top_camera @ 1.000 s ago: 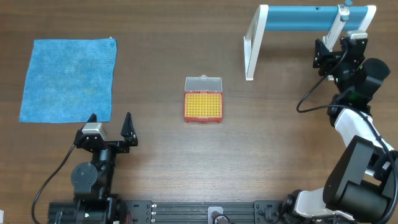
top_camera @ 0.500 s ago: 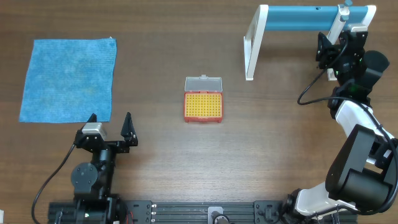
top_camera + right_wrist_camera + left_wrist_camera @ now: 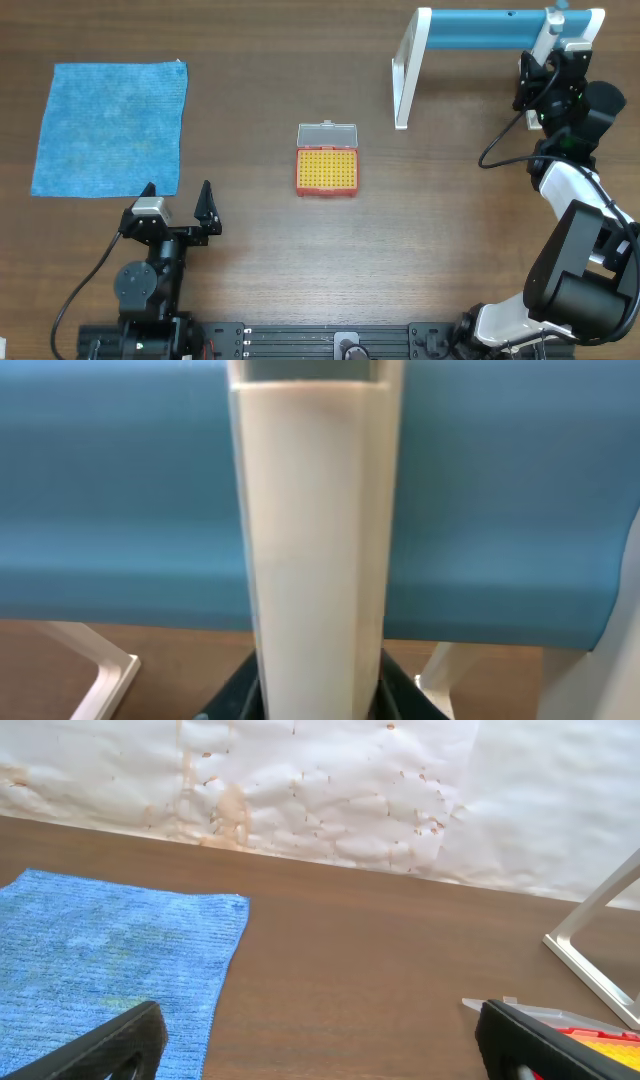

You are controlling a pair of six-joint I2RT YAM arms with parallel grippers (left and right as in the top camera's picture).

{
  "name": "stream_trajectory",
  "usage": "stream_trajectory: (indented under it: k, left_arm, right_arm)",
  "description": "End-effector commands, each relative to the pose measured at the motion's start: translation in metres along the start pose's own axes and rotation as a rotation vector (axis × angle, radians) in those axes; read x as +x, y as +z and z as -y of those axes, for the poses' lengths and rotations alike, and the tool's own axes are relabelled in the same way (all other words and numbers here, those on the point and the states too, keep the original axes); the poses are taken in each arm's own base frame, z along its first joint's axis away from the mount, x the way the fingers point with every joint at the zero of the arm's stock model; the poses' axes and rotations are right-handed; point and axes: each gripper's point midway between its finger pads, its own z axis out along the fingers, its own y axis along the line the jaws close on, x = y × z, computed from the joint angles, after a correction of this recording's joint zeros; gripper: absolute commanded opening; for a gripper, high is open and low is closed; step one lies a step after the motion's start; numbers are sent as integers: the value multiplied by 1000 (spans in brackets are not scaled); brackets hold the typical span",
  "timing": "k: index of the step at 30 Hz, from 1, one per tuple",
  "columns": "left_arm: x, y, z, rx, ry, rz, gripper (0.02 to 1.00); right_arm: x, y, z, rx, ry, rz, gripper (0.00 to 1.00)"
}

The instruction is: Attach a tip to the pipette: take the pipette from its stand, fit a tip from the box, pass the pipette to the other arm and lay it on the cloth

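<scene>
1. Pipette (image 3: 315,540): on its stand (image 3: 480,28) at the upper right of the top view, hanging at the right end of the blue bar. Its long axis is upright, with the white body crossing in front of the bar.
2. Right gripper (image 3: 537,72): at the stand, right up against the pipette, which lies dead ahead of it and centred in its wrist view. I cannot tell whether it has clamped on the body or only sits around it (the body blocks most of the close view).
3. Left gripper (image 3: 178,195): lower left of the top view, spread wide open and holding nothing. It is near the lower right corner of the cloth (image 3: 110,130).
4. Key relation: the right arm is far nearer. The pipette is straight in front of its gripper, and the left arm is well apart from it across the table (image 3: 450,230).
5. Step, as I judge it: taking the pipette from the stand, so the task is at an early stage. An upright body hung on a bar probably needs lifting clear before it is pulled away.
6. Tip box (image 3: 327,170): centre of the top view, lid open, down and to the left of the stand. It lies between the stand and the cloth, which is at the upper left.
</scene>
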Motion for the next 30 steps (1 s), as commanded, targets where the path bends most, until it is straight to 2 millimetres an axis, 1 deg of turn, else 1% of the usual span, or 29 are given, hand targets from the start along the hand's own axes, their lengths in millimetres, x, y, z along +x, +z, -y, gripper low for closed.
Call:
stream_trajectory:
  k: [1,4,7,8,12,15,19,24,26,27,28,30]
  left_arm:
    - [1,0,0,-4,-5,-3,998]
    - [1,0,0,-4,-5,-3,996]
    - [1,0,0,-4,-5,-3,998]
    - [1,0,0,-4,-5,-3,996]
    - [1,0,0,-4,-5,-3,996]
    - [1,0,0,-4,-5,-3,996]
    - [1,0,0,-4,-5,-3,996]
    - [1,0,0,-4,-5,-3,1000]
    - [1,0,0,-4,-5,-3,998]
    - [1,0,0,-4,-5,-3,998]
    - [1,0,0,-4,-5,-3,998]
    - [1,0,0,-4,-5,-3,996]
  right_arm:
    - [-8,5,0,-1,-7,16,205]
    - [-8,5,0,-1,-7,16,187]
    - [-8,5,0,-1,-7,16,93]
    - [-8,5,0,-2,-7,16,82]
    - [-8,4,-1,-6,-7,17,77]
    - [-14,2,-3,-12,-12,25,75]
    - [-37,-8,-6,-7,-36,69,77]
    - [-79,-26,-14,-2,-83,154,77]
    - [-101,-39,-24,-26,-112,202,77]
    - [-109,-43,-26,-30,-108,217,75]
    - [-121,-51,-32,-46,-95,244,77]
    - [-139,-64,-47,-104,-86,281,77]
